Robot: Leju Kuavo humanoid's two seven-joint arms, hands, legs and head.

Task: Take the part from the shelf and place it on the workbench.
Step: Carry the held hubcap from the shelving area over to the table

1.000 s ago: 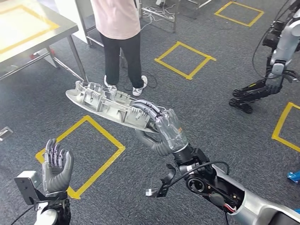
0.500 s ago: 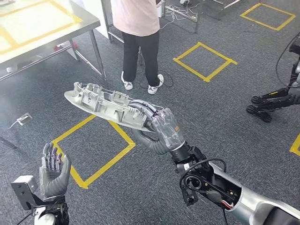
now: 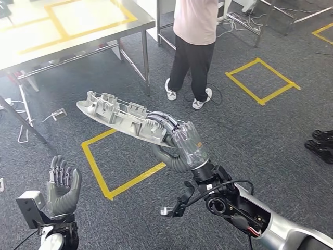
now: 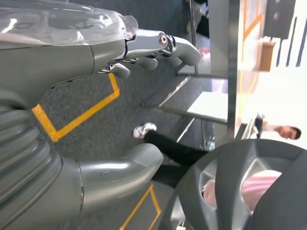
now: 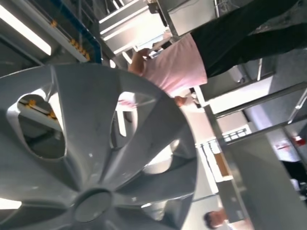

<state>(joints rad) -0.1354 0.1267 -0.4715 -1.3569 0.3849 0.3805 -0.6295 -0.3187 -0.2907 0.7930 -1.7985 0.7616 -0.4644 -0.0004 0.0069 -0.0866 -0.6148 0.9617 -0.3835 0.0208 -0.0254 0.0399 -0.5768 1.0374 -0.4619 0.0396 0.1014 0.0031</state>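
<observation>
I see my right hand (image 3: 188, 148) stretched forward on a nearly straight arm, gripping one end of the grey wheel cover (image 3: 122, 116), which it holds edge-on and nearly flat in the air, short of the bench (image 3: 74, 23) and above the yellow floor square (image 3: 117, 161). My left hand (image 3: 61, 185) stands upright, palm inward, fingers apart, holding nothing.

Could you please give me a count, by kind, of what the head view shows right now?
Robot hands: 2 (left hand, right hand)
Grey part, held in the right hand: 1
Workbench: 1
Person: 1
Complete yellow floor squares: 2 ()
Total: 7
</observation>
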